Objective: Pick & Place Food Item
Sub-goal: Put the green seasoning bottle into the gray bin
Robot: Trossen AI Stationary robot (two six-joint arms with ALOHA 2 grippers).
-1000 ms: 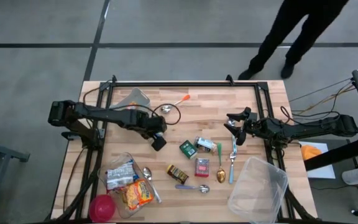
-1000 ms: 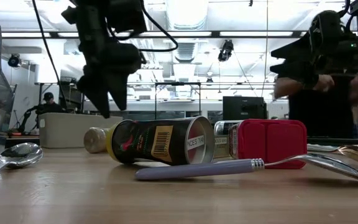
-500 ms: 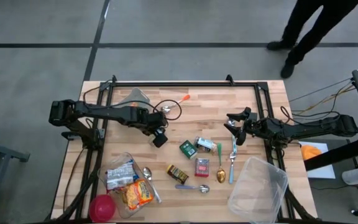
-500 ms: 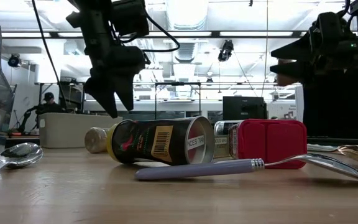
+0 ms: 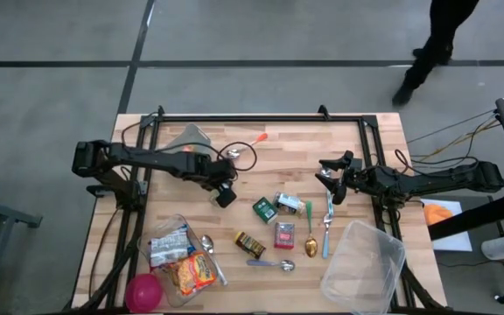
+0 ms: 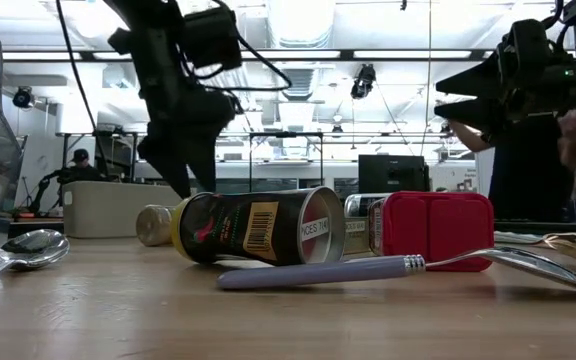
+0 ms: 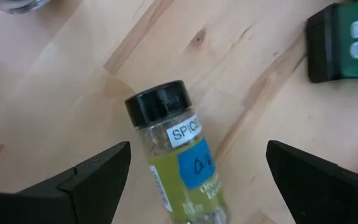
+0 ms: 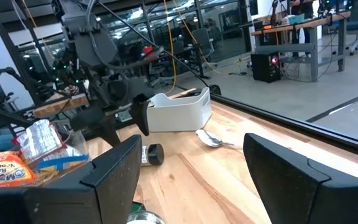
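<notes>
Your left gripper point(image 7: 191, 171) has slid toward the table's rear since a second ago, fingers spread either side of the spice jar point(image 7: 173, 149), jar lying flat beside the green box point(image 7: 347, 40), right gripper point(image 5: 326, 179) idle, spread, across from the jar.

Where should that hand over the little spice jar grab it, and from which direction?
Likely from straight above, across the clear body. The spice jar lies on its side, cap toward one end, between the left hand's open fingers.
</notes>
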